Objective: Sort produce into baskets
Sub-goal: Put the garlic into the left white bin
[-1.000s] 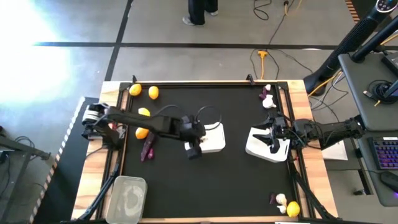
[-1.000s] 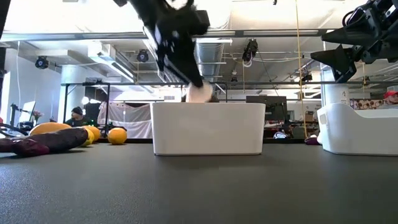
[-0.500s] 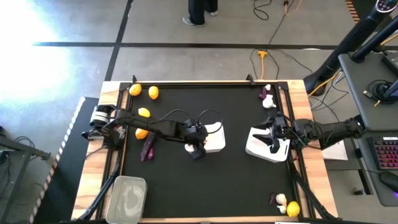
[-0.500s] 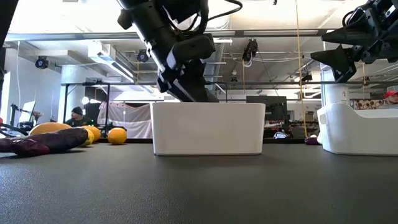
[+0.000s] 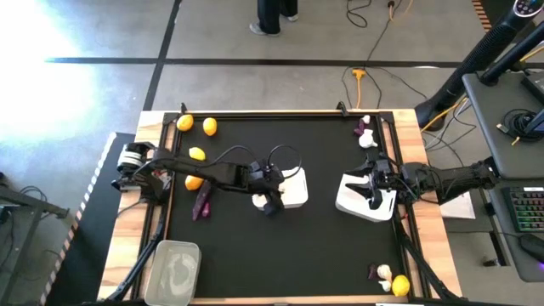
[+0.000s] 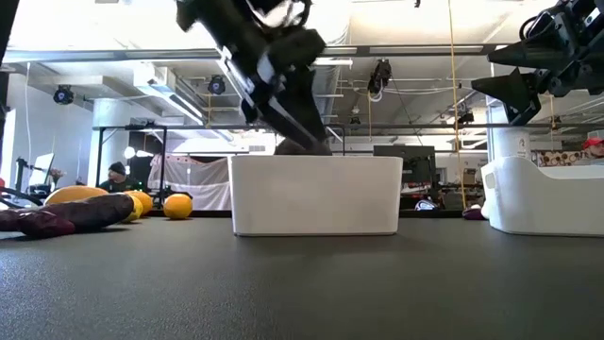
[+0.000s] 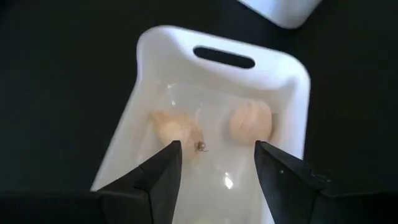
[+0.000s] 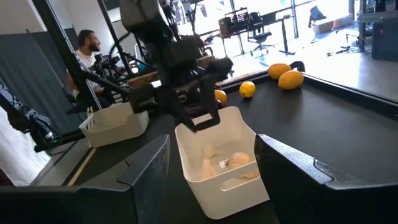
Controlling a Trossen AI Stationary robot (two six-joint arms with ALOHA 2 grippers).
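My left gripper (image 7: 217, 167) stands open, slanting down over the middle white basket (image 5: 293, 189). Two white garlic-like bulbs (image 7: 177, 129) (image 7: 250, 120) lie on that basket's floor, clear of the fingers. In the low view the left gripper (image 6: 294, 127) hangs just above the basket's rim (image 6: 316, 159). My right gripper (image 5: 372, 189) waits open and level above the right white basket (image 5: 361, 202). Yellow fruits (image 5: 196, 154) and a dark purple vegetable (image 5: 202, 201) lie on the mat at the left.
A clear tub (image 5: 174, 272) stands at the near left corner. More produce lies at the far right (image 5: 367, 140) and the near right corner (image 5: 400, 285). Two yellow fruits (image 5: 210, 127) sit at the far left. A person (image 8: 90, 46) sits beyond the table.
My left gripper held a white bulb just over the middle basket's rim. It has dipped toward the basket, tipped, opened and let go. The bulb now lies on the basket's floor beside the other one. My right arm has kept still.
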